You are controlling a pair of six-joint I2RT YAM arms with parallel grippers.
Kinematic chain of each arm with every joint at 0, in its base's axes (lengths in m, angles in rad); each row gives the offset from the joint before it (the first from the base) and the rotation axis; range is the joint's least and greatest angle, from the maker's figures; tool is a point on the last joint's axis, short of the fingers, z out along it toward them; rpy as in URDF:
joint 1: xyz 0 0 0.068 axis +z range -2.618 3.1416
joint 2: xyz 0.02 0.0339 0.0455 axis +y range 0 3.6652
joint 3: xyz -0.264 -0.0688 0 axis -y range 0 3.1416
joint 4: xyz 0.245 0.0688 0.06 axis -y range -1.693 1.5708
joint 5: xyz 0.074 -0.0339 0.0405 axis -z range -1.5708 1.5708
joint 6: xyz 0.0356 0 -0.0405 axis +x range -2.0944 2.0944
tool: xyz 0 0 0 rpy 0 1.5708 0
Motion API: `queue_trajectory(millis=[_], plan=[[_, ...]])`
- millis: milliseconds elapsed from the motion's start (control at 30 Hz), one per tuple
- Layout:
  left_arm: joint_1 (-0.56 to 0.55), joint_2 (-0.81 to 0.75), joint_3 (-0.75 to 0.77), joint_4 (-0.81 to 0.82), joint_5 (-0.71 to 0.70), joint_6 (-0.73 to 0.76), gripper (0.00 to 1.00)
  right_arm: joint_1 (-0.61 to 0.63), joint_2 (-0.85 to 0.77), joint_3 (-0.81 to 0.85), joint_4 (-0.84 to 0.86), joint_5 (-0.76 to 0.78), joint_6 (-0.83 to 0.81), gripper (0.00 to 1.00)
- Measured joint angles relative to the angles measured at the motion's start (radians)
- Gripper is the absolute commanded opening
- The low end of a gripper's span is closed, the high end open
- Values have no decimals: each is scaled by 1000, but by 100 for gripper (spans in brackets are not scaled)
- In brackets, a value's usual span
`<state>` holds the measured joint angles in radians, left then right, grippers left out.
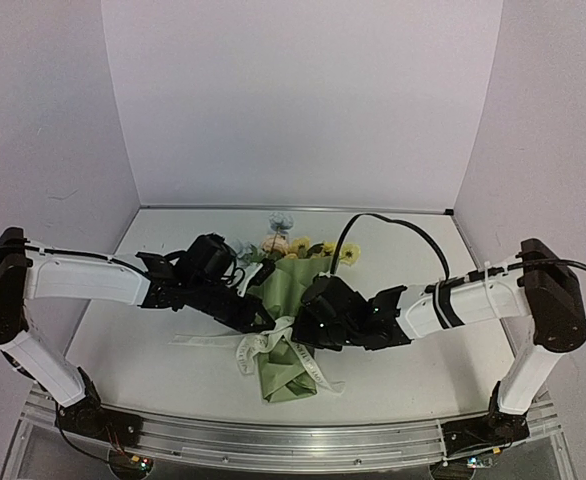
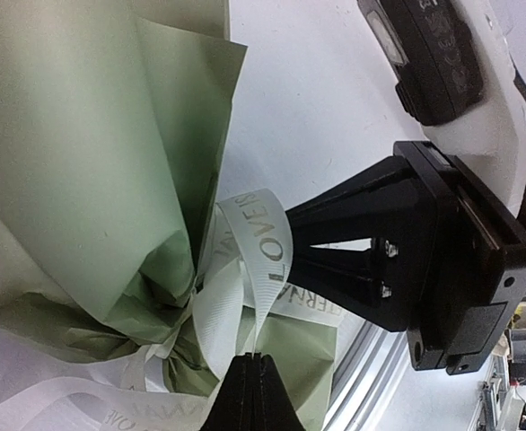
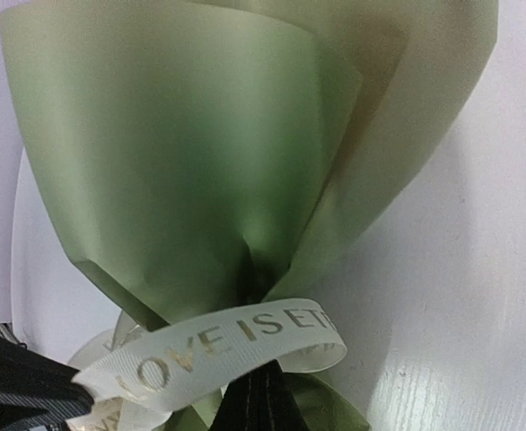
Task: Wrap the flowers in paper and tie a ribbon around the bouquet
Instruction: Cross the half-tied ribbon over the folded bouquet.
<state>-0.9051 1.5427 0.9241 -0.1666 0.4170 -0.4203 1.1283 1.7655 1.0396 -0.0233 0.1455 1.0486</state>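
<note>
**Materials and shapes.** The bouquet (image 1: 285, 290) lies on its side on the white tabletop (image 1: 153, 330), between the two arms. Its blooms point to the far wall and its gathered tail points to the near edge. The paper (image 3: 200, 153) is smooth, matte and olive green. It is rolled into a cone of overlapping layers with clean curved rims, pinched to a narrow waist and crumpled below it. The ribbon (image 3: 227, 346) is a flat cream band with a fine ribbed weave and pale printed capitals. It is bunched in loops at the waist, with loose ends trailing onto the tabletop. The flowers (image 1: 298, 245) show above the wide rim.

**Count.** There is one bouquet, one paper sheet and one ribbon. The blooms are two pale blue, one pink and several yellow. There are two arms.

**Pose.** The left arm (image 1: 83, 278) and right arm (image 1: 463, 300) reach inward from opposite sides, both low over the tabletop, and meet at the waist.
- The left hand (image 2: 250, 364) is clenched, with a strand of ribbon running into its closed tips.
- The right hand (image 3: 261, 391) is also clenched, with its tips at the lettered loop, which crosses over them. Whether that loop is pinched between the pads cannot be told.
- The two hands sit near each other beside the knot area.
</note>
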Motion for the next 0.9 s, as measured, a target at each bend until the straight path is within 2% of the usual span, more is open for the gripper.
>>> queue_trajectory(millis=[300,533,800,900], plan=[[0,-14,-25,46,63,-1,0,-4,20,7,128,-1,0,0],[0,-14,-48,62,78,-7,0,-7,45,-30,298,-12,0,0],[0,-12,-48,62,42,-26,16,-7,48,-115,455,-34,-4,0],[0,-12,-48,61,24,-34,18,-7,49,-124,494,-40,-10,0]])
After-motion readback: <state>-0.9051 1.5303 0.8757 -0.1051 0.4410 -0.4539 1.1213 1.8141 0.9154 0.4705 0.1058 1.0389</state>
